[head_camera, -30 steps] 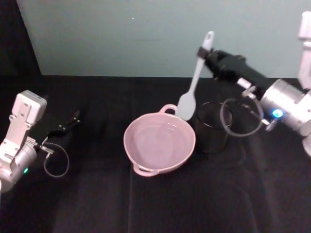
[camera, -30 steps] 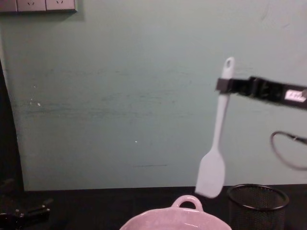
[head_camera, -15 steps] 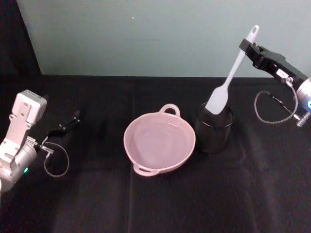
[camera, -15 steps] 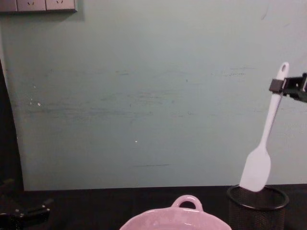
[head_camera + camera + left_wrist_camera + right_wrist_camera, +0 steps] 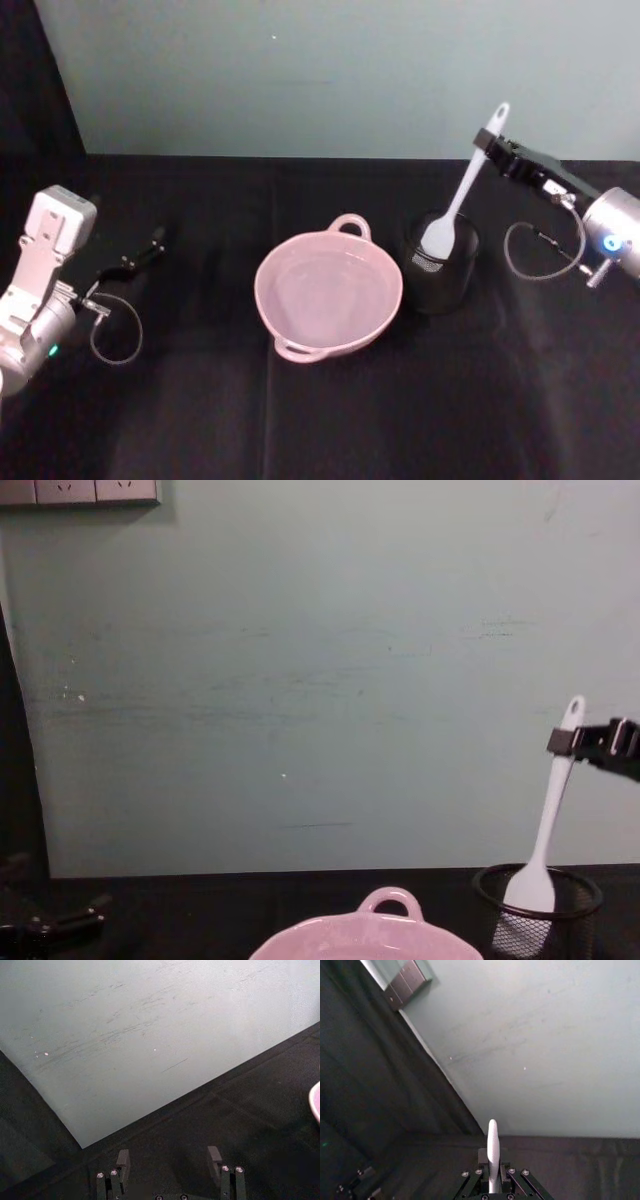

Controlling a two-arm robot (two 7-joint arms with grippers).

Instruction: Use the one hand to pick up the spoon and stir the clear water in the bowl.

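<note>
My right gripper (image 5: 497,150) is shut on the white spoon (image 5: 466,185) near the top of its handle, back right of the table. The spoon hangs tilted, and its flat head sits inside the black wire-mesh cup (image 5: 445,290). From the chest, the spoon (image 5: 545,825) dips below the cup's (image 5: 575,920) rim, held by the right gripper (image 5: 575,742). The right wrist view has the handle (image 5: 493,1155) clamped between the fingers. The pale pink bowl (image 5: 258,290) with clear water stands mid-table, left of the cup, with nothing in it. My left gripper (image 5: 135,258) rests open at the far left.
A black cloth covers the table, and a pale green wall runs close behind it. The bowl's loop handle (image 5: 390,902) faces the wall. In the left wrist view my left gripper (image 5: 168,1160) has bare cloth between its spread fingers.
The right gripper carried the spoon rightward from above the bowl's far rim to over the mesh cup, then lowered its head into the cup. The left arm stayed still.
</note>
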